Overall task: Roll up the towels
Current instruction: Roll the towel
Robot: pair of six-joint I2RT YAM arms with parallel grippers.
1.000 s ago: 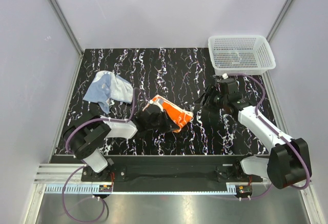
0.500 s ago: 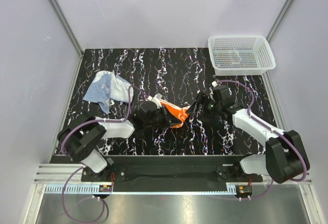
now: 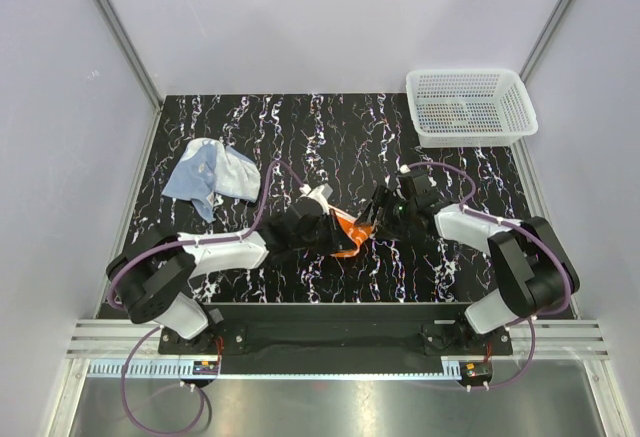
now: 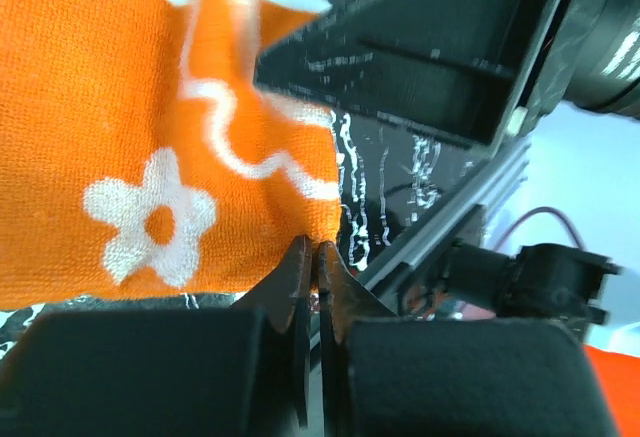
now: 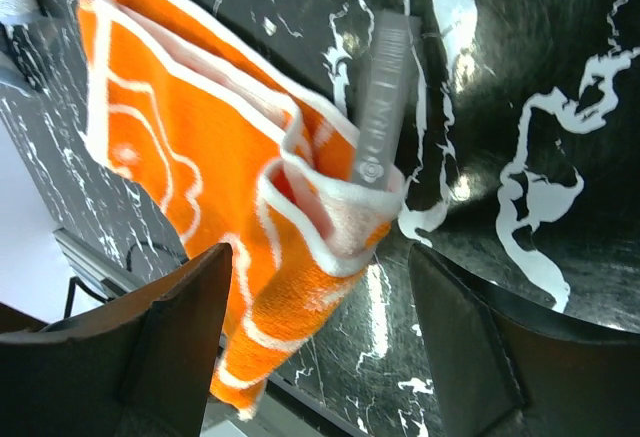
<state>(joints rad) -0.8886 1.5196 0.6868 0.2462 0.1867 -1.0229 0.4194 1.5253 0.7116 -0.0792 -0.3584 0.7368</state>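
Note:
The orange towel (image 3: 352, 231) with its white flower print lies bunched at the table's middle. My left gripper (image 3: 335, 227) is shut, its tips (image 4: 315, 249) pinching the orange towel's (image 4: 150, 137) lower edge. In the right wrist view the orange towel (image 5: 200, 157) folds round a slim grey strip. My right gripper (image 5: 320, 257) stands open, its fingers on either side of the towel's hanging end, and it sits just right of the towel (image 3: 377, 211). The pale blue-grey towel (image 3: 210, 172) lies crumpled at the far left.
A white mesh basket (image 3: 470, 135) stands at the back right corner. The black marbled table (image 3: 330, 137) is walled on three sides. The two arms meet closely over the table's middle, with cables looping above them.
The right gripper has moved left up to the orange towel and its jaws have widened. The left gripper has risen a little, and the towel has gone from a flat spread to a narrow bunch.

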